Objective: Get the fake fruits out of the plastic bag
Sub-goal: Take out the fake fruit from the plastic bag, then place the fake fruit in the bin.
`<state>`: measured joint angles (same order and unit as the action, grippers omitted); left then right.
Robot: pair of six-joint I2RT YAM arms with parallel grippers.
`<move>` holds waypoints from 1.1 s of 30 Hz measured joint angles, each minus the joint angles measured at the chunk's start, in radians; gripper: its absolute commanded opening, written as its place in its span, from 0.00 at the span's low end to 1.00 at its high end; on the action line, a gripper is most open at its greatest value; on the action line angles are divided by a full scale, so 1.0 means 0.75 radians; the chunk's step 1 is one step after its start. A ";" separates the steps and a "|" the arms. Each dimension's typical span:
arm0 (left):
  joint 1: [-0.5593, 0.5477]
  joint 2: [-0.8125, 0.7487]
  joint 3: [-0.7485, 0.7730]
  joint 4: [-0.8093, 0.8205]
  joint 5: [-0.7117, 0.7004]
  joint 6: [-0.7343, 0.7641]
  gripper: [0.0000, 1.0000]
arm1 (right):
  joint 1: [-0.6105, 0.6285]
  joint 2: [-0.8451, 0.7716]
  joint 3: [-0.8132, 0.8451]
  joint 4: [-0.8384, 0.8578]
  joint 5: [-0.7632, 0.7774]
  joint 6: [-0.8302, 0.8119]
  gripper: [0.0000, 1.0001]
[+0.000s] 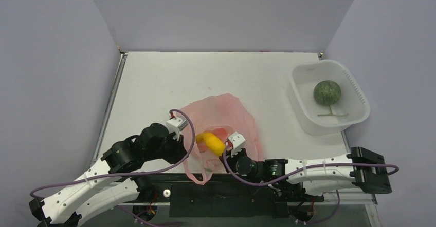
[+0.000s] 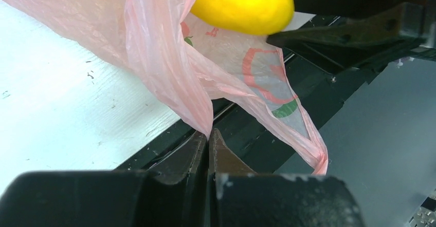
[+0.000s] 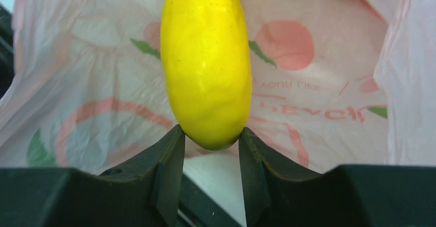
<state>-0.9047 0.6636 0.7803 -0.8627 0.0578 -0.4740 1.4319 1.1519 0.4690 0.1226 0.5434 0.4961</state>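
Extracting is underway, roughly at the first fruit: the right end effector (image 3: 211, 134) pinches the near tip of a yellow fruit (image 3: 205, 57) between both fingers, and that fruit sits at the mouth of the plastic bag (image 1: 226, 111), with pink film behind and beside it, so I'd call it partly out, not clear of the bag. The left end effector (image 2: 209, 134) is pressed together on a fold of the bag's film near a loop handle, at the near edge of the table (image 1: 154, 83), apparently anchoring the bag. A reddish shape (image 1: 220, 131) shows just behind the yellow fruit in the bag, likely a peach printed on the film; cannot tell how many more fruits are inside. The white tub (image 1: 298, 91) at far right holds one green round fruit (image 1: 327, 92), well apart from the bag. Left to do: clear the yellow one, set it down, then empty the rest.
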 measured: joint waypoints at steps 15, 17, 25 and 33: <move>0.000 -0.002 0.001 -0.001 -0.028 -0.017 0.00 | 0.128 -0.742 0.162 -0.497 -0.038 -0.019 0.00; 0.000 -0.002 0.001 -0.001 -0.028 -0.017 0.00 | 0.128 -0.783 0.220 -0.527 0.035 -0.035 0.00; 0.000 0.019 0.001 -0.001 -0.032 -0.017 0.00 | -0.082 -0.630 0.401 -0.588 0.312 -0.066 0.00; 0.000 0.021 0.000 -0.001 -0.031 -0.017 0.00 | -0.656 -0.414 0.417 -0.655 0.143 0.019 0.00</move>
<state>-0.9047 0.6792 0.7803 -0.8631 0.0345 -0.4870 0.9401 0.8417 0.7818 -0.3683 0.6510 0.5106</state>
